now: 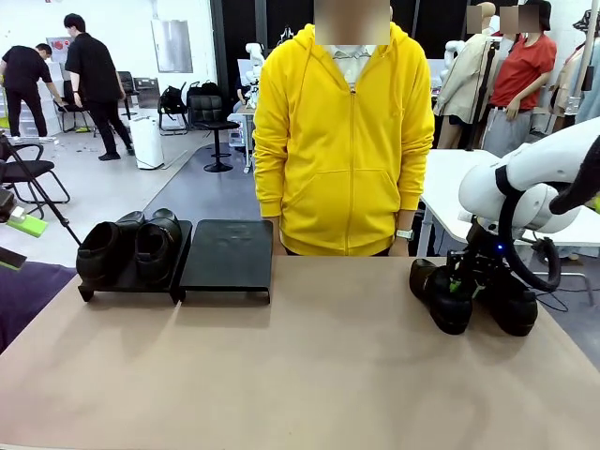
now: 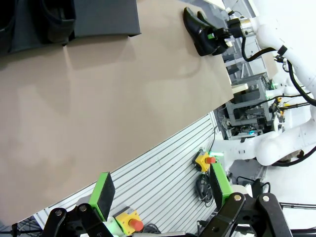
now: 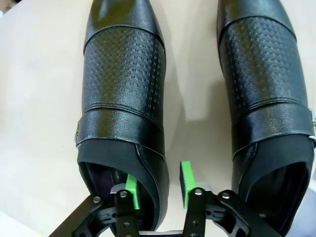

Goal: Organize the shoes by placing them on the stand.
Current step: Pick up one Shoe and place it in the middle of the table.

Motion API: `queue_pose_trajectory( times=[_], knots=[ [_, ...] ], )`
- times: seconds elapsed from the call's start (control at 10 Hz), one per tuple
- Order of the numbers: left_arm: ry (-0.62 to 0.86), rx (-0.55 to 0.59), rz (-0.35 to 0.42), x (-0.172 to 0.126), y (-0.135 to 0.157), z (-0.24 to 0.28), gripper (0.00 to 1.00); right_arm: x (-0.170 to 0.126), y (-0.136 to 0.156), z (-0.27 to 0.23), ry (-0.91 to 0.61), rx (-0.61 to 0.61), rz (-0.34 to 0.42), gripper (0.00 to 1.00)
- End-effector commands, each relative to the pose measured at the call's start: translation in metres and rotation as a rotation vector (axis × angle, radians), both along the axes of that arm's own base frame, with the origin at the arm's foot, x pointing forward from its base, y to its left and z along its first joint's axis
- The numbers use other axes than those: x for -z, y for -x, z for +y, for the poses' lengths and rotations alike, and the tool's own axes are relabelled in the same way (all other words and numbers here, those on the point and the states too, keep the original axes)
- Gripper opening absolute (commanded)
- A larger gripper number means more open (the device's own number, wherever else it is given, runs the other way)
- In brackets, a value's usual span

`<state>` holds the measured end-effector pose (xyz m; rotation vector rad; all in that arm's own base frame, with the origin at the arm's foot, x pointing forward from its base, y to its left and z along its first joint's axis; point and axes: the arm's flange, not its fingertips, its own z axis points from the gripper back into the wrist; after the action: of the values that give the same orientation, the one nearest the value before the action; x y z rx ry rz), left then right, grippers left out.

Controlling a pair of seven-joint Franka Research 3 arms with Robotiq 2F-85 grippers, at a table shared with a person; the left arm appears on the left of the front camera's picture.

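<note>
Two black shoes (image 1: pixel 103 248) (image 1: pixel 157 239) stand side by side on the left panel of the black stand (image 1: pixel 225 258); its right panel is bare. Two more shoes (image 1: pixel 448 295) (image 1: pixel 514 305) sit on the table at the far right. My right gripper (image 1: pixel 461 281) is down at the heel opening of the left one (image 3: pixel 123 74). One green pad is inside the shoe and the other outside its wall, with a thin gap still showing. The other shoe (image 3: pixel 261 74) lies just beside it. My left gripper (image 2: pixel 160 190) hangs open and empty past the table's near left edge.
A person in a yellow hoodie (image 1: pixel 342 141) stands at the far edge behind the stand, hands down. The tan tabletop (image 1: pixel 309 366) stretches bare between the stand and the right-hand shoes. A slotted metal frame with button boxes (image 2: pixel 163 168) runs along the near edge.
</note>
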<state>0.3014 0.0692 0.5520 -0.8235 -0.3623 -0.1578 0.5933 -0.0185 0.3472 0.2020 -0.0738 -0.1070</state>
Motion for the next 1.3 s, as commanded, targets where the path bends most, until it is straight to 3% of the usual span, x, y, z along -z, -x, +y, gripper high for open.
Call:
queue_pose_trajectory(
  times=[0.0, 0.3, 0.6, 0.8, 1.0, 1.2],
  knots=[
    [-0.013, 0.016, 0.0, 0.0, 0.002, 0.004, 1.0, -0.002, -0.01, 0.001, 0.006, -0.029, 0.017, 0.0],
    [-0.013, 0.016, 0.0, 0.0, 0.002, 0.004, 1.0, -0.003, -0.008, 0.002, -0.008, -0.035, 0.016, 0.0],
    [-0.013, 0.016, 0.0, 0.0, 0.002, 0.004, 1.0, -0.026, 0.011, 0.004, -0.012, -0.031, -0.006, 0.0],
    [-0.013, 0.016, 0.0, 0.0, 0.002, 0.004, 1.0, -0.069, 0.057, 0.006, -0.087, 0.005, 0.022, 0.0],
    [-0.013, 0.016, 0.0, 0.0, 0.002, 0.004, 1.0, -0.107, 0.127, 0.005, -0.064, -0.001, -0.052, 0.0],
    [-0.013, 0.016, 0.0, 0.0, 0.002, 0.004, 1.0, -0.115, 0.183, 0.002, -0.16, -0.061, -0.058, 0.0]
  ],
)
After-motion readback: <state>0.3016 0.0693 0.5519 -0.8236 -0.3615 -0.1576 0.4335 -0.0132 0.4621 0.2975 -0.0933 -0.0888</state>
